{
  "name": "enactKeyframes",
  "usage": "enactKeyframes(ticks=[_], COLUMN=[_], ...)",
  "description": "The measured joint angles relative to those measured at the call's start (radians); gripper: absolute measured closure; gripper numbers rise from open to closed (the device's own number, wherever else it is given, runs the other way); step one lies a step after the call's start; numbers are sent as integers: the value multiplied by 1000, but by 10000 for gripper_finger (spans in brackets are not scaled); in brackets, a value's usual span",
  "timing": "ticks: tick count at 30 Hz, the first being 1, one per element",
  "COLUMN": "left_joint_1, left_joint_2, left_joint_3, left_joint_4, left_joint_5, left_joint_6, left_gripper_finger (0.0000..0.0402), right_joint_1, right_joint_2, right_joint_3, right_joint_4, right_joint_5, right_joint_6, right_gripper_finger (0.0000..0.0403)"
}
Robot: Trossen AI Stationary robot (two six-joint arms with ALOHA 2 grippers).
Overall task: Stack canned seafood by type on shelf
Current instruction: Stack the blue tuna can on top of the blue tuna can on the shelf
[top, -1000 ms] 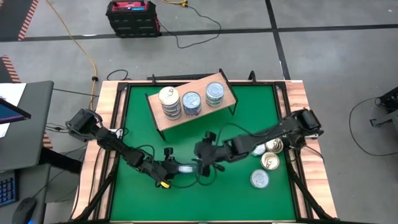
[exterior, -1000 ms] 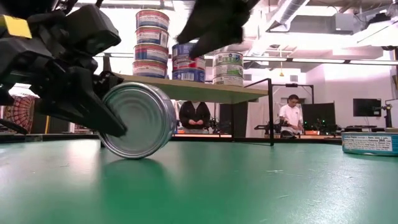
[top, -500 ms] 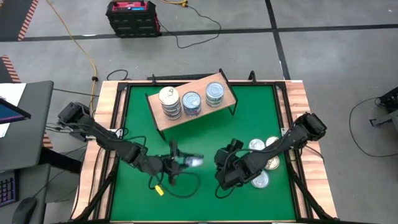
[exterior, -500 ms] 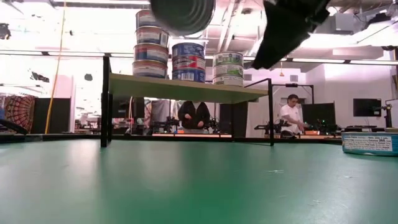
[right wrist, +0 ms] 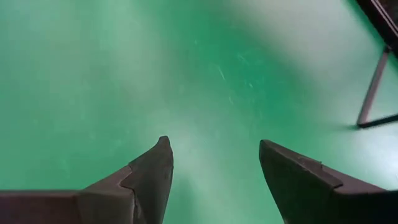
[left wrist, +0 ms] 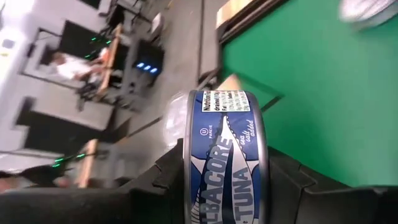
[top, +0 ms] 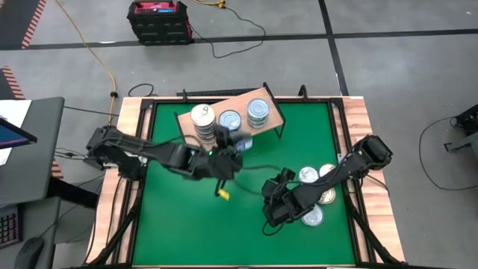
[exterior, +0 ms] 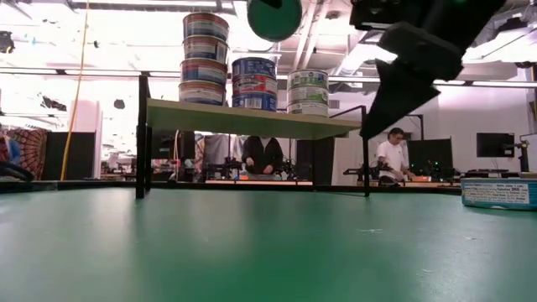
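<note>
High view, left to right. The left arm reaches from the table's left edge toward the shelf (top: 230, 119), its left gripper (top: 233, 142) raised just in front of the shelf's near edge. This gripper is clamped on a blue-labelled tuna can (left wrist: 227, 162); the left wrist view shows the can held by its two flat faces, one finger (left wrist: 158, 190) on each side, label band facing the camera. In the low view the held can (exterior: 274, 18) hangs above shelf height, close to the middle stack.

The shelf sits at the far centre of the green table (top: 172, 224), turned at an angle. It carries three stacks: a tall one on the left (top: 203, 122), a middle one (top: 230, 123) and a shorter one on the right (top: 258, 113). The low view suggests four, three and two cans.

The right arm comes from the table's right edge, its right gripper (top: 274, 209) low over bare table in front of the shelf. Its fingers (right wrist: 152, 180) stand wide apart with nothing between them. Just to its right, several loose cans (top: 312, 215) lie near the right edge; their number is unclear beneath the arm.
</note>
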Motion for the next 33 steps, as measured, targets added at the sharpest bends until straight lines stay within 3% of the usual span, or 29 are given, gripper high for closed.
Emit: enactKeyframes(ticks=[14,33], left_joint_1=[149,171], left_joint_2=[3,3], left_joint_3=[-4,-60], left_joint_4=[94,15], left_joint_5=[-43,-68], left_joint_6=[189,104], left_gripper_finger=[259,259], right_joint_1=[27,20], right_joint_2=[0,0], right_joint_3=[-12,-11], right_joint_4=[25,85], right_joint_5=[59,58], right_joint_6=[9,-37], right_gripper_finger=[127,127])
